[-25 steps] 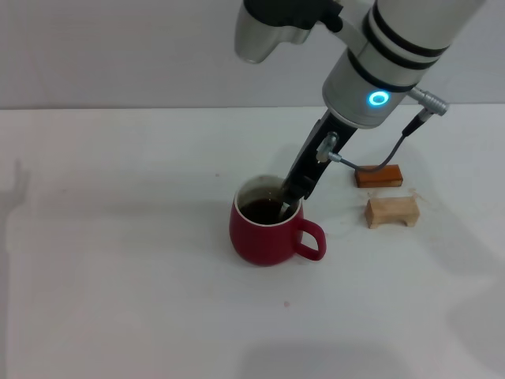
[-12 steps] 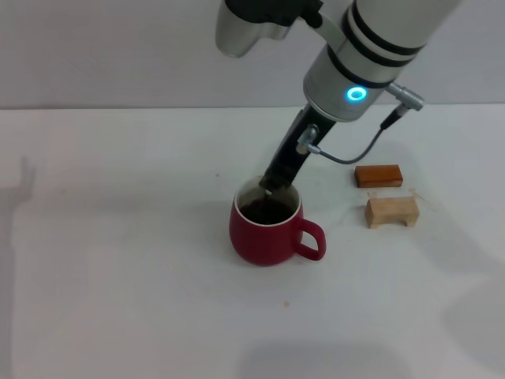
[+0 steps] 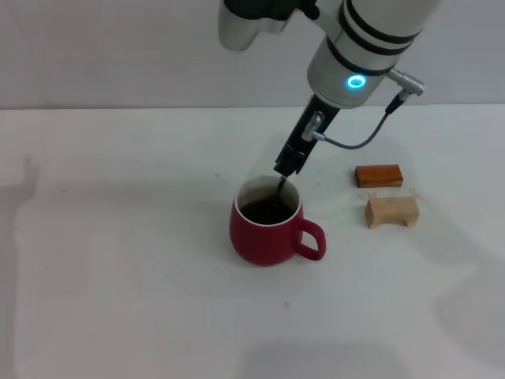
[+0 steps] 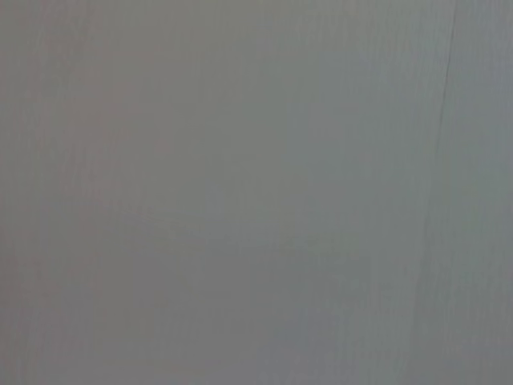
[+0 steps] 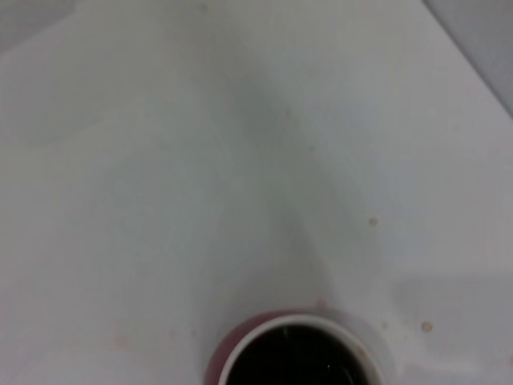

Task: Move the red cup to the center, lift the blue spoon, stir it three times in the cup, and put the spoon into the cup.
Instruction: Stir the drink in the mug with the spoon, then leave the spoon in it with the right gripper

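The red cup (image 3: 267, 235) stands near the middle of the white table, handle toward the right, with dark liquid inside. My right gripper (image 3: 289, 165) hangs just above the cup's far rim, tilted, and is shut on the blue spoon (image 3: 282, 188). Only the spoon's thin metal neck shows, reaching down into the liquid; its pale blue handle is hidden in the fingers. The right wrist view shows the cup's white rim and dark liquid (image 5: 296, 357) at the frame's lower edge. My left gripper is out of view; its wrist view shows only a plain grey surface.
An orange-brown block (image 3: 379, 175) and a small wooden block (image 3: 391, 212) lie to the right of the cup. A grey cable (image 3: 359, 142) loops off the right wrist above them. The white table (image 3: 118, 260) spreads to the left and front.
My right gripper swung from over the cup's mouth toward its far rim, so its fingers are now above the rim with the spoon's tip still in the liquid.
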`<control>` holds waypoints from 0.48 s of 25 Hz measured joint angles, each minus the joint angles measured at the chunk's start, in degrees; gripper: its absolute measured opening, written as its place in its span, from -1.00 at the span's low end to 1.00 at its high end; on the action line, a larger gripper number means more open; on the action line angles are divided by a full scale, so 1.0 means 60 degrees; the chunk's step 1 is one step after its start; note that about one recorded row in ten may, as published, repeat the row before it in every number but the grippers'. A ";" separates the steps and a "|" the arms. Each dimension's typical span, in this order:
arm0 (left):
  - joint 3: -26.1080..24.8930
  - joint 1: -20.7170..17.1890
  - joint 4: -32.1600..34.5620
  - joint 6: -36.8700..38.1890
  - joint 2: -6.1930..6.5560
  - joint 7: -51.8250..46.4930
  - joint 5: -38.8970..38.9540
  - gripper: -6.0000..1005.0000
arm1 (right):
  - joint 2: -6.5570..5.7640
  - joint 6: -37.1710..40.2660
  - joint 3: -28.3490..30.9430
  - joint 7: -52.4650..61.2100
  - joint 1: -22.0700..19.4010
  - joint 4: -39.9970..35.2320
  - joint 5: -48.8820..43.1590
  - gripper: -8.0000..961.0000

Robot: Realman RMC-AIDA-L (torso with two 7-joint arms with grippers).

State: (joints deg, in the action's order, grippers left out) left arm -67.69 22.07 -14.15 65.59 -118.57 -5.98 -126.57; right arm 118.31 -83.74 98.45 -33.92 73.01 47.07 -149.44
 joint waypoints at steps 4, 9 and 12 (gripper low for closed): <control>0.0003 -0.0001 0.0000 -0.0004 0.0000 0.0000 0.0000 0.71 | -0.0002 -0.0395 -0.0003 -0.0084 0.0019 0.0084 0.0008 -0.70; 0.0003 0.0000 0.0000 -0.0005 0.0000 0.0000 0.0000 0.71 | 0.0049 -0.0760 0.0003 -0.0205 0.0070 0.0129 0.0130 -0.70; 0.0004 0.0008 0.0000 -0.0004 0.0000 0.0000 0.0001 0.71 | 0.0067 -0.0870 -0.0049 -0.0261 0.0102 0.0132 0.0462 -0.70</control>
State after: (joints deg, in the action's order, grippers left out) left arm -67.67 22.12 -14.15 65.56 -118.57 -5.98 -126.56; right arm 118.72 -88.96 98.16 -35.49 73.62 47.86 -146.67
